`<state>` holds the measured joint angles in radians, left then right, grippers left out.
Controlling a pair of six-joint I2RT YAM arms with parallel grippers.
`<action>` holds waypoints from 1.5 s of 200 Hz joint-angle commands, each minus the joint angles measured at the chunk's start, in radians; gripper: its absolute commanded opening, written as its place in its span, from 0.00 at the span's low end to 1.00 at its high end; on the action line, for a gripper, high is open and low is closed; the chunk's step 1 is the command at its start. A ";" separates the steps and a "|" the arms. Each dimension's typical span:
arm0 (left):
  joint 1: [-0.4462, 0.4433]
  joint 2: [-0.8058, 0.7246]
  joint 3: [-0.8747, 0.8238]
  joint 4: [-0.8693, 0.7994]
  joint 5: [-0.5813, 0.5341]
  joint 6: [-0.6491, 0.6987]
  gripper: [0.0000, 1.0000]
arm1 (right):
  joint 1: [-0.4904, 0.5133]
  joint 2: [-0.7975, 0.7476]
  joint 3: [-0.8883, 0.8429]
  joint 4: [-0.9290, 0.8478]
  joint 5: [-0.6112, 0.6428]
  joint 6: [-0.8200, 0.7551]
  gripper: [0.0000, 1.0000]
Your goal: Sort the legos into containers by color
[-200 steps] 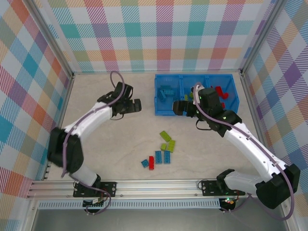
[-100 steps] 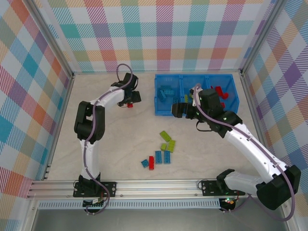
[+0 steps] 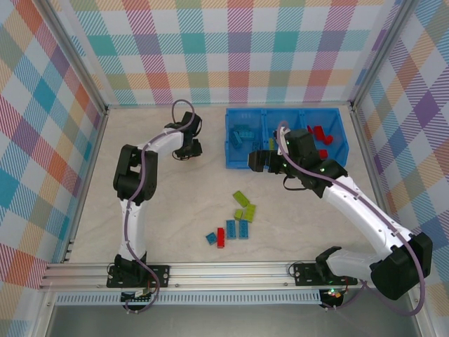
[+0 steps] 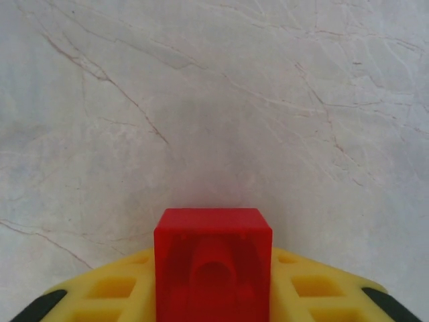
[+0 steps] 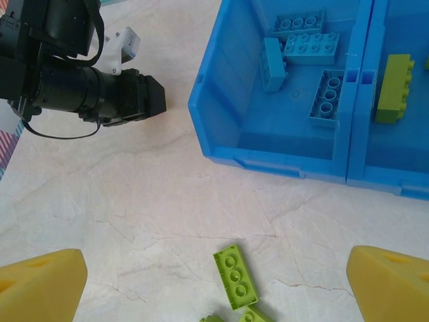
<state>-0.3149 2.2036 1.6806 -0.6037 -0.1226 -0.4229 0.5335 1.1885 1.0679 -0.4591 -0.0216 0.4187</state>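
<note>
Red brick (image 4: 213, 268) sits pinched between the yellow fingers (image 4: 110, 295) of the left gripper (image 3: 188, 149), which press against both its sides. It hangs over bare marbled table (image 4: 214, 100), left of the bin (image 5: 281, 161) and apart from it.

In the bin, the left compartment holds light blue bricks (image 5: 312, 47), the middle one green bricks (image 5: 394, 87), and the right one red bricks (image 3: 319, 133).

A loose cluster lies on the table nearer the arm bases, well apart from the bin: green bricks (image 3: 240, 199) on the far side, with blue bricks (image 3: 243, 229) and a red one (image 3: 230, 228) closer to the bases.

The right gripper (image 3: 257, 161) hovers by the bin's near left corner with its fingers (image 5: 40, 285) spread wide and nothing between them. In its wrist view one green brick (image 5: 235, 276) of the cluster lies flat on the table below, studs down.
</note>
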 commanded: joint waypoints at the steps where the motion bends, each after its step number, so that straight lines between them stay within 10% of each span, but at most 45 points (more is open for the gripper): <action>1: 0.008 -0.048 -0.005 -0.008 0.080 0.001 0.30 | 0.006 -0.014 0.018 0.009 -0.029 0.033 1.00; 66: -0.064 -0.407 -0.202 0.051 0.136 -0.012 0.28 | 0.006 -0.072 -0.020 0.020 -0.019 0.091 1.00; 119: -0.328 -0.592 -0.263 0.239 0.128 0.128 0.26 | 0.005 -0.217 -0.088 0.040 0.252 0.216 1.00; 225: -0.503 0.202 0.580 0.525 0.416 0.178 0.31 | 0.005 -0.536 -0.262 -0.024 0.335 0.280 1.00; 300: -0.573 0.500 0.955 0.576 0.299 0.175 0.32 | 0.005 -0.591 -0.267 -0.056 0.330 0.271 1.00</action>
<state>-0.8696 2.6030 2.4981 -0.0628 0.2367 -0.2600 0.5362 0.6182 0.8028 -0.4976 0.2996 0.6807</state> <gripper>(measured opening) 0.321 0.996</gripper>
